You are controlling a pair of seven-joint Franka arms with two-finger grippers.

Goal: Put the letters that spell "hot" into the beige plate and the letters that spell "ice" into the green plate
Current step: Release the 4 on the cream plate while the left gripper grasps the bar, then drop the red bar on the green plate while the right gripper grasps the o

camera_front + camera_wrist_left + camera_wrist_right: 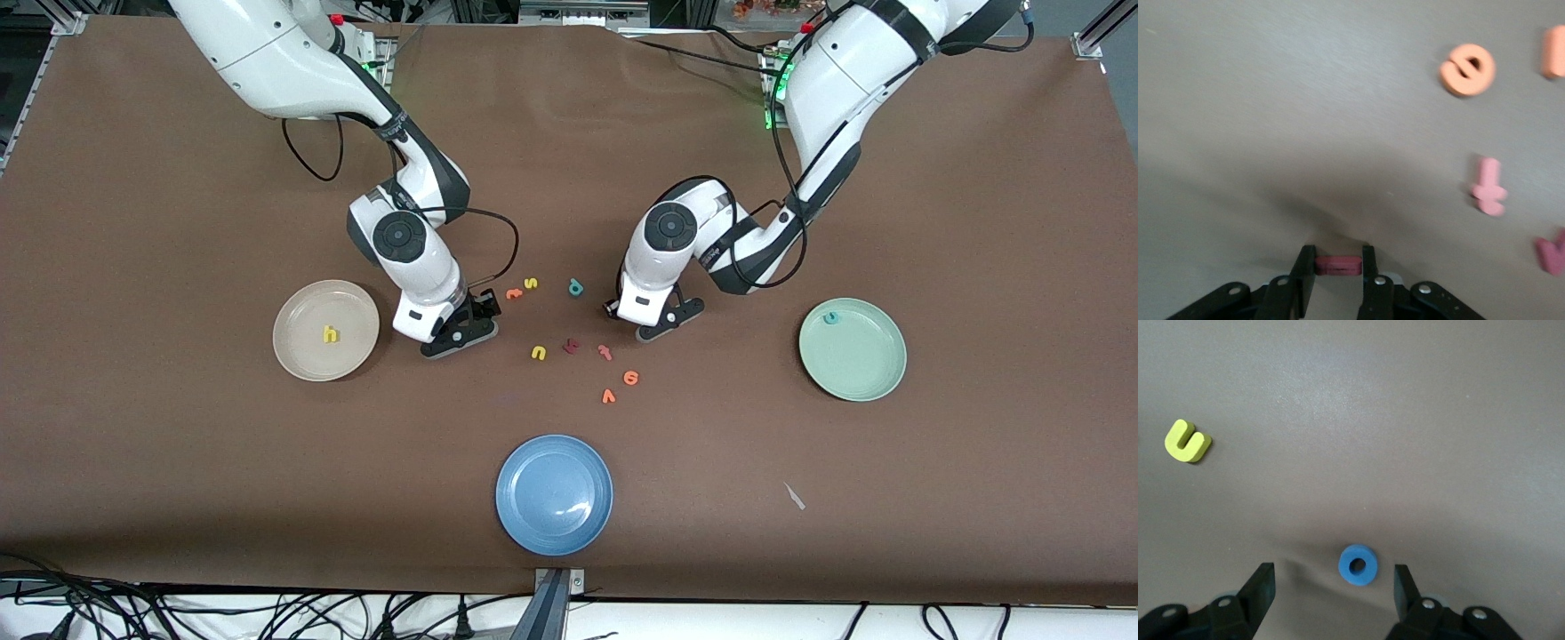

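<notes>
On the brown tabletop (178,444), the left gripper (1338,265) pinches the dark red i (1337,265) and should lift straight, while the right gripper (1333,585) straddles the blue o (1357,565), jaws wide.

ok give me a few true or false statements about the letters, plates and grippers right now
1. The yellow h lies in the beige plate. True.
2. The left gripper is shut on the dark red i. True.
3. The right gripper is shut on the blue o. False: its fingers are open, with the o on the table between them.
4. The teal c lies in the blue plate. False: it lies in the green plate.
5. The orange e lies in the green plate. False: it lies on the table beside the orange v.
</notes>
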